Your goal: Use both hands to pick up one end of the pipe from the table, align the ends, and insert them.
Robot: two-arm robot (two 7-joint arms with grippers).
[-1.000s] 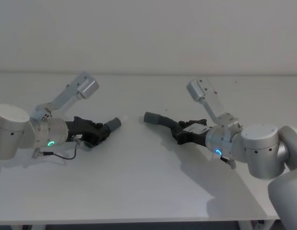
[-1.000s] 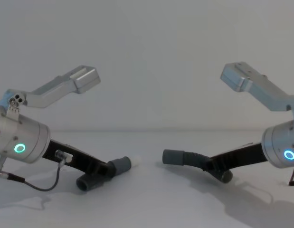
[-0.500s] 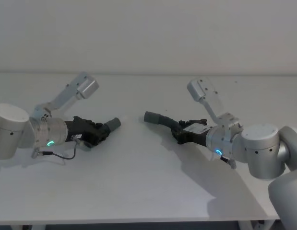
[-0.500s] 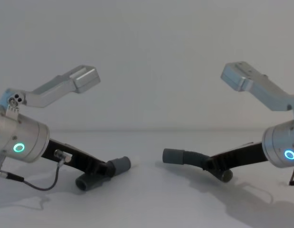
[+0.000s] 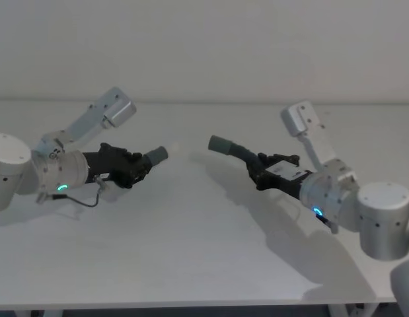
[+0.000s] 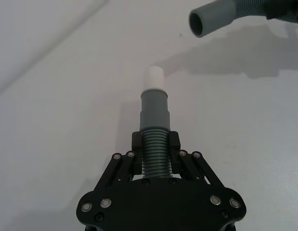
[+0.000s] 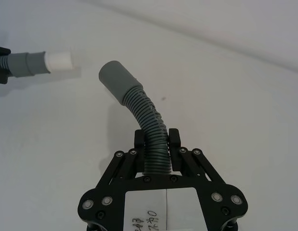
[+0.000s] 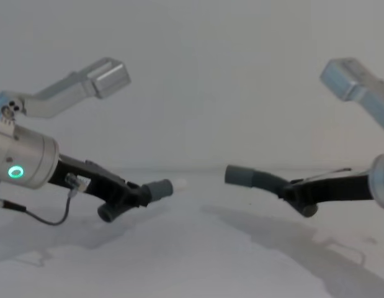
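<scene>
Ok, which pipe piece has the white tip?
The pipe piece in the left hand: its cuff ends in a white tip; the right hand's cuff is plain.

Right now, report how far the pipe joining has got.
Done: the left gripper is shut on the white-tipped hose piece and the right gripper on the plain hose piece, both off the table. In hand: alignment; the white tip and the plain cuff face each other across a gap, not in line. Left: insertion.
</scene>
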